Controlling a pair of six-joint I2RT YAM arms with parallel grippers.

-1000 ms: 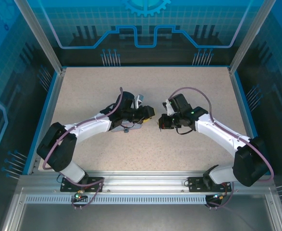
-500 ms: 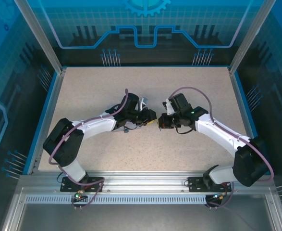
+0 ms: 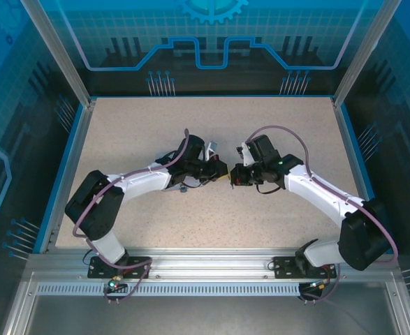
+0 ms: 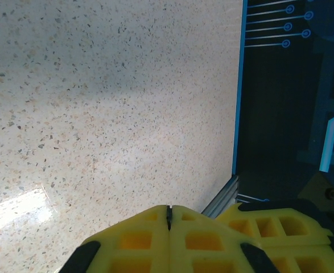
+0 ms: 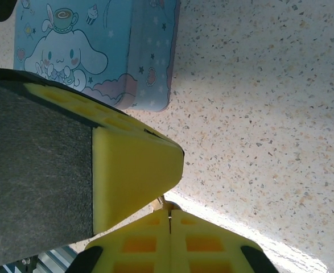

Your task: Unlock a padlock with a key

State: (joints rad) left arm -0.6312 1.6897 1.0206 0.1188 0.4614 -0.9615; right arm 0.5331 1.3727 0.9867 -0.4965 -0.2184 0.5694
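Centrally, left pincer (image 4: pixel 168 213) closed, right pincer (image 5: pixel 169 215) closed, tips close together, blue tin (image 5: pixel 98 51) beside, padlock direction unclear

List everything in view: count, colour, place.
tin: one, pale blue with a cartoon print, lying on the table, partly behind the left hand's finger.
table: one, speckled beige with a blue edge, under both arms.
rail: one, silver, along the near edge.
left arm: one, white and black, reaching inward.
right arm: one, white and black, reaching inward.
left hand: one, yellow fingers, shut, mid-table.
right hand: one, yellow fingers, shut, facing the left hand, tips close.
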